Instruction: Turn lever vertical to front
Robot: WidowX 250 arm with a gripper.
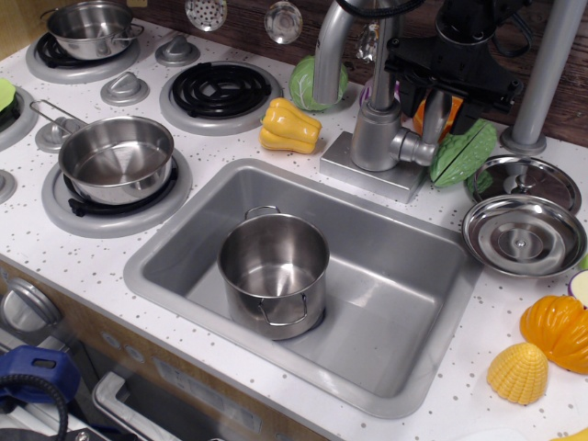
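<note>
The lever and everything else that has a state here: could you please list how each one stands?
lever: juts sideways from the faucet base, untouched.
claw: above the lever, fingers apart, empty.
pot: upright in the sink, empty.
saucepan: on a burner, empty.
two lids: lying off any pot.

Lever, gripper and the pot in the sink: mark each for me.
lever [415,145]: main camera view, on its stubby cylinder.
gripper [415,103]: main camera view, midway between the fingertips.
pot [273,276]: main camera view, on its inner wall.
</note>
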